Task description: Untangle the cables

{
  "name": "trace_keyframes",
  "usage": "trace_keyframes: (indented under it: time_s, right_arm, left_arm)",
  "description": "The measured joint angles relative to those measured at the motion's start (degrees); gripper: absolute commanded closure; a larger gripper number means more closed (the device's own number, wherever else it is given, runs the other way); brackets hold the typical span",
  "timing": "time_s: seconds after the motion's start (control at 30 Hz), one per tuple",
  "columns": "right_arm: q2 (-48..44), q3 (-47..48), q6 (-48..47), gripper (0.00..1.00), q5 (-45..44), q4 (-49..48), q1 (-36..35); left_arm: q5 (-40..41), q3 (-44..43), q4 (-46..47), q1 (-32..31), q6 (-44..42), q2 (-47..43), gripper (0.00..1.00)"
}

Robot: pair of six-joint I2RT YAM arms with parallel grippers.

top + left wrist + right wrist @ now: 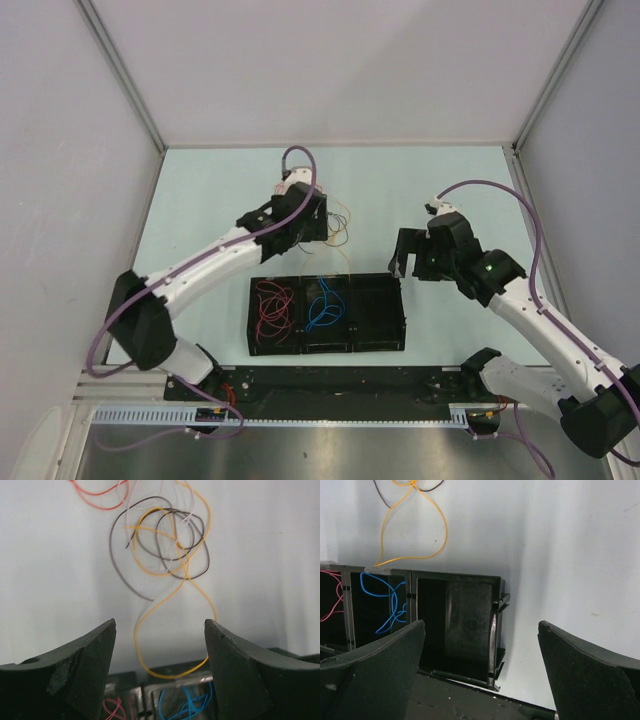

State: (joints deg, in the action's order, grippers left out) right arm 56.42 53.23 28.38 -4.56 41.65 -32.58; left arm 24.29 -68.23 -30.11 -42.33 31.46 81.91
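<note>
A loose tangle of brown, yellow and whitish cables (165, 545) lies on the table behind the black tray (325, 349); in the top view the tangle (338, 228) sits just right of my left gripper (318, 228). One yellow strand (150, 670) loops down to the tray's far rim. The left gripper (160, 627) hovers over that loop, open, its fingers not touching the wire. Red cables (272, 308) fill the tray's left compartment and blue cables (326, 304) the middle one. My right gripper (408, 264) is open near the tray's right end, holding nothing.
The tray's right compartment (465, 620) holds nothing. A red-orange strand (100, 497) lies beyond the tangle. White walls enclose the pale table (220, 180) on three sides, and the arm bases stand at the near edge.
</note>
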Motion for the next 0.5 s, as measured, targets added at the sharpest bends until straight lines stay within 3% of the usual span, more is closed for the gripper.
trace_keyframes:
  time_s: [0.23, 0.5]
  right_arm:
    - [0.13, 0.0, -0.17, 0.0, 1.38, -0.83, 0.66]
    - [-2.16, -1.33, -0.15, 0.0, 0.2, -0.61, 1.62]
  left_arm:
    - [-2.91, -8.37, 2.47, 1.68, -3.3, 14.86, 0.33]
    - [-10.1, -10.03, 3.89, 7.96, -7.8, 23.96, 0.44]
